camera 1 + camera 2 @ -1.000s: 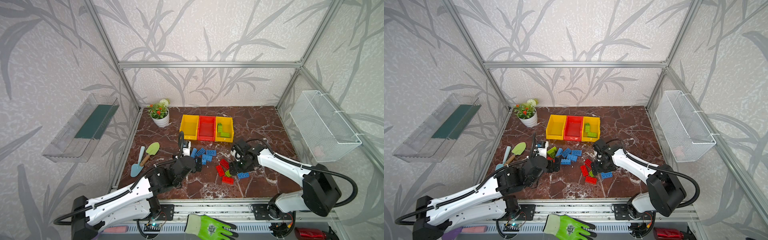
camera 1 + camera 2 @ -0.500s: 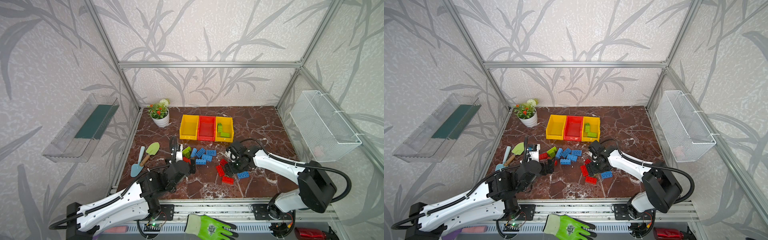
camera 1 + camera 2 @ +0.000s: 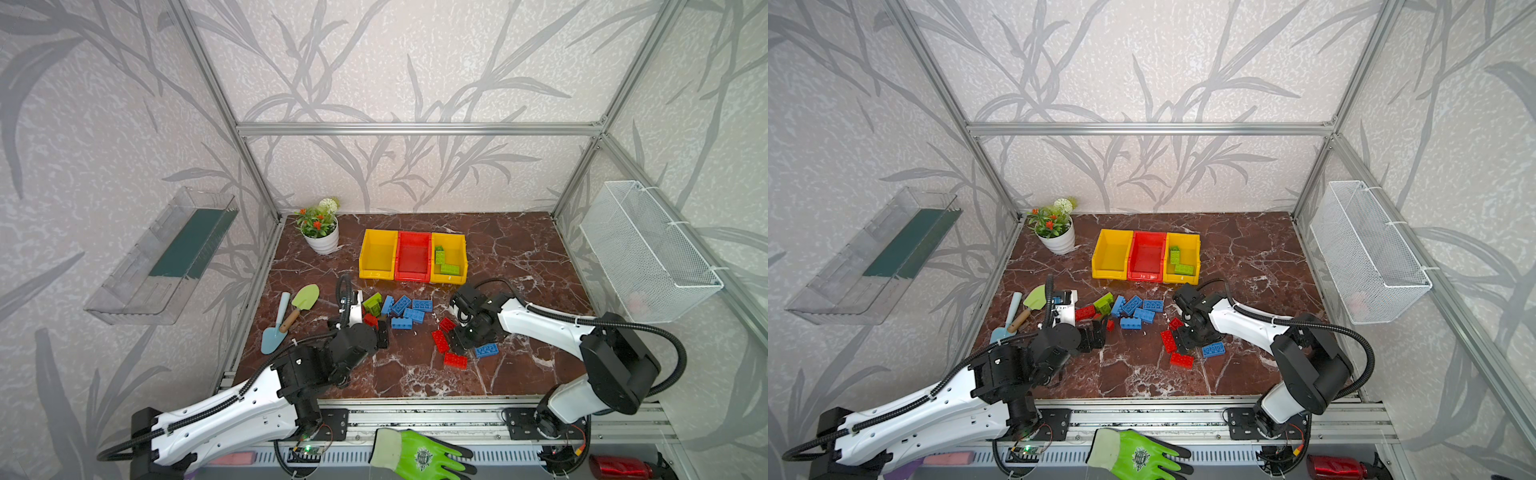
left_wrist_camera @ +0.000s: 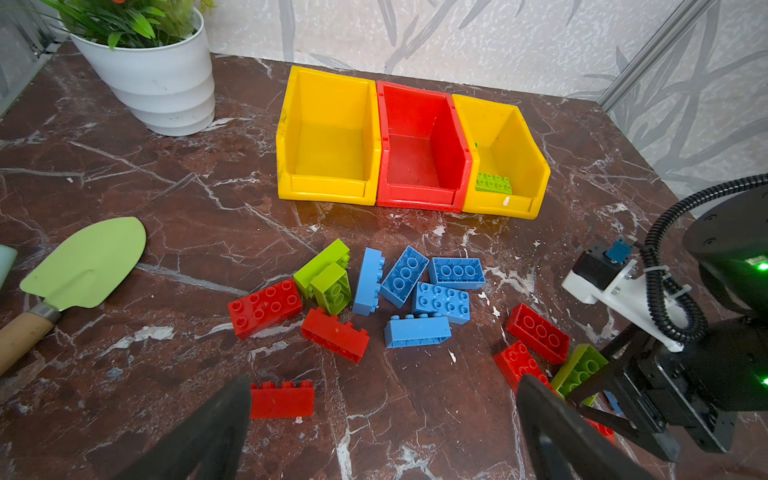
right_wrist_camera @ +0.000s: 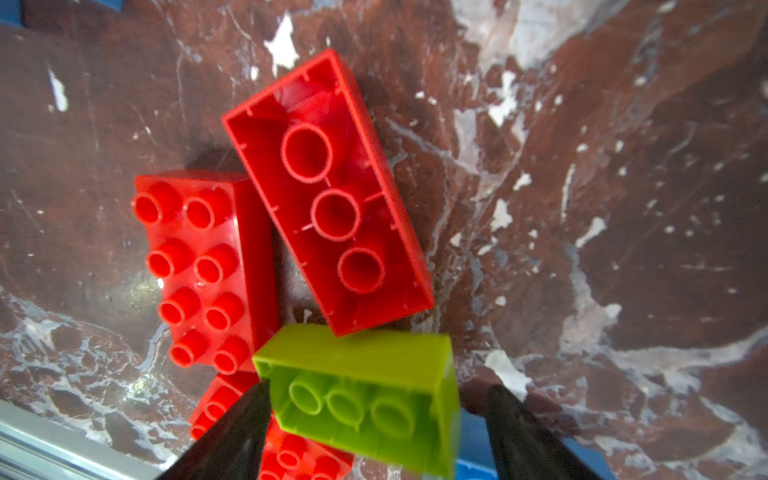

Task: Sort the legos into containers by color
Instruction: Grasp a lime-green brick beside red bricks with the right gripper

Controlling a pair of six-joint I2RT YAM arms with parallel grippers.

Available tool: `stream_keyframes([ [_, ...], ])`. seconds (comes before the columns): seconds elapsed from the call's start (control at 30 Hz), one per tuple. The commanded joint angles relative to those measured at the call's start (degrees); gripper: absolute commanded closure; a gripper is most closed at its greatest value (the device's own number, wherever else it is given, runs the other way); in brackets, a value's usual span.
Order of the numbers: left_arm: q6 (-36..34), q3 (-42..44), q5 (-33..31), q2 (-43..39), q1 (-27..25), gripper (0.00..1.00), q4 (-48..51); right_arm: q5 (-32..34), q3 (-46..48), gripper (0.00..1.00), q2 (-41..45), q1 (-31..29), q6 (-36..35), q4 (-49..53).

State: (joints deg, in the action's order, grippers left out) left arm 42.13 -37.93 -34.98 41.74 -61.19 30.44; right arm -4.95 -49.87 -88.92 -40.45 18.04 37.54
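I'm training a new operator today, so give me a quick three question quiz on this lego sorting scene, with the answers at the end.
1. True or false: the red bin already holds bricks.
2. Which colour is the brick that the right hand straddles? A red, B blue, C lime green.
3. Fill in: the only binned bricks are ___ in colour, lying in the yellow bin at the right end of the row in both top views.
Key: 1 false, it is empty. 2 C, the lime green brick. 3 green.
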Motion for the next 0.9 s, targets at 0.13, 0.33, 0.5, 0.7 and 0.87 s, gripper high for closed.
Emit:
stream_keyframes([
  [0.13, 1.79, 0.89, -2.67, -0.83, -0.26, 0.01, 2.18, 2.56, -1.46, 0.24, -3.71, -1.59, -0.21, 0.47],
  [0.33, 1.99, 0.99, -2.97, -1.27, -0.28, 0.01, 2.61, 3.61, -1.64, 0.32, -3.9, -1.57, 0.11, 0.51],
  [0.5, 1.99, 1.02, -3.29, -1.3, -0.3, 0.01, 2.54, 4.77, -2.24, 0.53, -3.17, -1.57, 0.15, 1.11],
  [0.7, 1.9, 1.11, -3.44, -0.45, -0.33, 0.01, 1.98, 5.14, -3.43, 0.72, -1.25, -1.62, 0.19, 2.91],
  [0.87, 1.33, 1.02, -3.75, 0.57, -0.32, 0.01, 0.54, 6.17, -6.92, 0.8, 1.0, -1.58, 0.5, 6.13],
])
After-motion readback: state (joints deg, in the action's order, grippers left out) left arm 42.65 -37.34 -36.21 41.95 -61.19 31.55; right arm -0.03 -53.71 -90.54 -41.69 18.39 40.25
